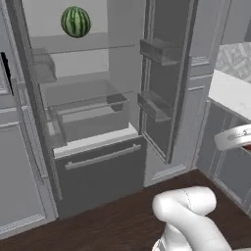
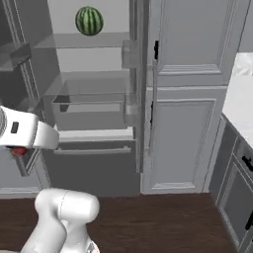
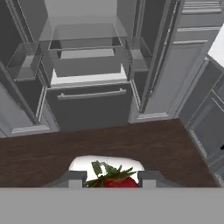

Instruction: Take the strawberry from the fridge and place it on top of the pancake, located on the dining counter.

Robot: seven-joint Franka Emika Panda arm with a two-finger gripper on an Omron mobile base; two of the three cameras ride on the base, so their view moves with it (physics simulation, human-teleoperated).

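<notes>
while the fridge [image 1: 98, 122] stands wide open in front of the robot, the strawberry [image 3: 114, 180] is already out of it, caught between the two fingertips of the gripper [image 3: 113, 178] and seen from the hand camera with its green leaves sticking up over the red flesh. the gripper is clenched on the strawberry, held out over the dark wood floor [image 3: 109, 140] well back from the fridge's bottom drawer [image 1: 100, 169]. from the right side a bit of red [image 2: 19, 151] peeks out under the white hand, low and left of the fridge shelves. up on the top shelf a striped watermelon [image 1: 76, 21] sits alone, untouched and no part of the job. both fridge doors hang open, their door bins bare as far as i can see. to the right a pale table edge [image 1: 230, 93] shows beside grey cabinets, but i can't say whether it's the dining table, and i can't pick out the pancake from where things stand. so i'd judge the picking step as done and the carrying step as the one in hand. the next move, to my eye, calls for turning the base away from the fridge, finding the table with the pancake plate, and keeping the grip steady on such a small soft fruit so it doesn't slip or get crushed on the way.
</notes>
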